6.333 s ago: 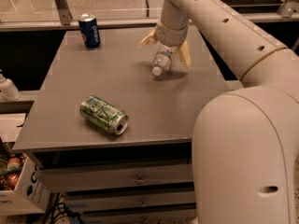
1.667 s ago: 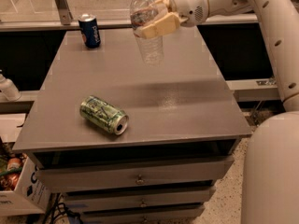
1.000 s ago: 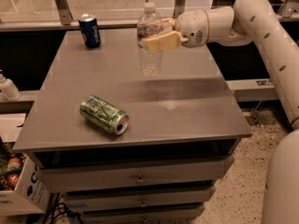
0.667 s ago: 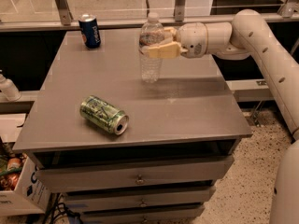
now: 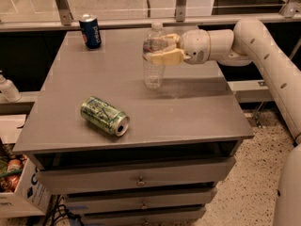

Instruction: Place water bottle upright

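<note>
The water bottle (image 5: 154, 65) is clear and ribbed with a white cap and stands upright on the grey table top (image 5: 188, 112), a little right of its middle. My gripper (image 5: 160, 50) reaches in from the right at the height of the bottle's upper half, and its tan fingers (image 5: 164, 58) close around the bottle just below its shoulder. The bottle's base rests on or just at the table surface.
A green drink can (image 5: 104, 116) lies on its side at the front left. A blue drink can (image 5: 90, 31) stands at the back left corner. An opaque white bottle (image 5: 7, 87) sits off the table's left edge. Drawers (image 5: 136, 180) lie below the front edge.
My gripper has carried the bottle down from above the table and a little forward. The bottle has turned to fully upright with its base down at the table top.
</note>
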Action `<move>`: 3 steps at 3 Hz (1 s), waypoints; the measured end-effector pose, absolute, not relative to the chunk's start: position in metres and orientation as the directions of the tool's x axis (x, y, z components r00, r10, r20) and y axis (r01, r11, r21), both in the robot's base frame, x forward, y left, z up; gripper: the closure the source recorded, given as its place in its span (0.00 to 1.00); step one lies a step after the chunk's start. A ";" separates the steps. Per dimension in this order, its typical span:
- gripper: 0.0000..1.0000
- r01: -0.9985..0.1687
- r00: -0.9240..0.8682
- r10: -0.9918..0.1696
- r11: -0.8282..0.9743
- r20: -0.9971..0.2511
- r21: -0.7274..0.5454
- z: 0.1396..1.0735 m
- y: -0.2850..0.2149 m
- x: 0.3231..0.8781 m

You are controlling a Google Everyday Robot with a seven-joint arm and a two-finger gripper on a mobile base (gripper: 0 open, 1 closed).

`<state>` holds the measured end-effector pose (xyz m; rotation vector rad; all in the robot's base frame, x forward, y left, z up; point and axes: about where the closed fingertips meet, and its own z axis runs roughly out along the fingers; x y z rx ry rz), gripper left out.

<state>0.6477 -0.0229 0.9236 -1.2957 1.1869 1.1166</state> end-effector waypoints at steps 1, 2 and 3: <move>1.00 -0.996 0.085 -0.069 -0.007 -0.994 -0.084 0.917 -0.024 0.648; 0.82 -0.997 0.076 -0.085 -0.018 -0.994 -0.074 0.909 -0.025 0.649; 0.59 -0.997 0.074 -0.087 -0.020 -0.993 -0.073 0.910 -0.025 0.648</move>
